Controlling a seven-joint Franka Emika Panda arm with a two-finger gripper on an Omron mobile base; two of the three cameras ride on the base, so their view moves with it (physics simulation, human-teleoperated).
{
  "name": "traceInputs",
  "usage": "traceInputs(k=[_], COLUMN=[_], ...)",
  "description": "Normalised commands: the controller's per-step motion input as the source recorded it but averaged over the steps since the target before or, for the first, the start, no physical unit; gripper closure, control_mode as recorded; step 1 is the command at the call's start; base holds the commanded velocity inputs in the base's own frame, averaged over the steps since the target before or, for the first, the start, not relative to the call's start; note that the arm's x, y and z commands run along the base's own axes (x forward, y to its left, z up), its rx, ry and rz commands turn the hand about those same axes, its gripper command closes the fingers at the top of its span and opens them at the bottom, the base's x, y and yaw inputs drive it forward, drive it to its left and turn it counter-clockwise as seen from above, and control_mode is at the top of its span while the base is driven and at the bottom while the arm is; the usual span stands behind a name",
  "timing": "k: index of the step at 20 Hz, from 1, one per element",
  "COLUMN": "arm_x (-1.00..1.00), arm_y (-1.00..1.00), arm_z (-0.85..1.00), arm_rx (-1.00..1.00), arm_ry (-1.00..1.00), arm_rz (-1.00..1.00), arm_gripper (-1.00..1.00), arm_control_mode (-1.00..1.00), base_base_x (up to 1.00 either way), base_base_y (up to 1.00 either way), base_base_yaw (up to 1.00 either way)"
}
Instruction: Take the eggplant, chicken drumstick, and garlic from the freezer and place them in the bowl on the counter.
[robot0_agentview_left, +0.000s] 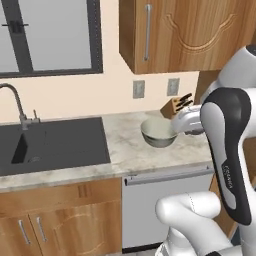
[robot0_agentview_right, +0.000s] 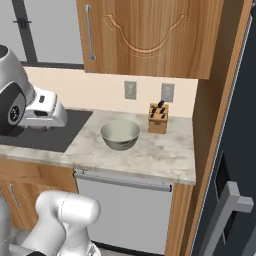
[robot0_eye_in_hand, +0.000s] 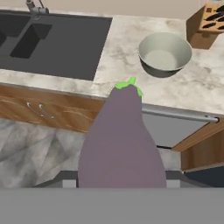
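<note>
Carrying the eggplant (robot0_eye_in_hand: 120, 140), the gripper (robot0_eye_in_hand: 121, 186) is holding it by its broad lower end, with the green-capped stem pointing away from the hand; the jaws are spread wide around its flanks, and the fingertips themselves are showing on either side of the purple body. Far to the upper left of the gripper in the hand view, the black sink (robot0_eye_in_hand: 52, 41) is lying in the counter (robot0_eye_in_hand: 120, 52). Ahead of the eggplant's tip and somewhat to the right, the bowl (robot0_eye_in_hand: 165, 54) is standing empty on the stone, well apart from the fruit. Farther right again, the knife block (robot0_eye_in_hand: 205, 26) is standing just beside the bowl.

Handling, as a judgement: the eggplant is probably light, firm and smooth-skinned, so it may be slipping or swinging if gripped only at one end; a hold across the thick belly is likely the safest.

Hard to make out: the hand is partly masked by the arm in the left base view, the freezer (robot0_agentview_right: 235, 165) is being cut off at the right edge of the right base view, and the drumstick and garlic cannot be located.
</note>
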Motion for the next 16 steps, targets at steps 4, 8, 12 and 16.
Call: traceInputs(k=[4,8,12,16], arm_x=[0.0,0.0,0.0,0.0], arm_y=[0.0,0.0,0.0,0.0], arm_z=[0.0,0.0,0.0,0.0], arm_rx=[0.0,0.0,0.0,0.0], arm_ry=[0.0,0.0,0.0,0.0], arm_rz=[0.0,0.0,0.0,0.0], arm_gripper=[1.0,1.0,1.0,1.0], arm_control_mode=[1.0,1.0,1.0,1.0], base_base_x=[0.46,0.36,0.43,0.53], base_base_y=[-0.26,-0.13,-0.01,0.0], base_base_yaw=[-0.09,-0.1,-0.12,-0.06])
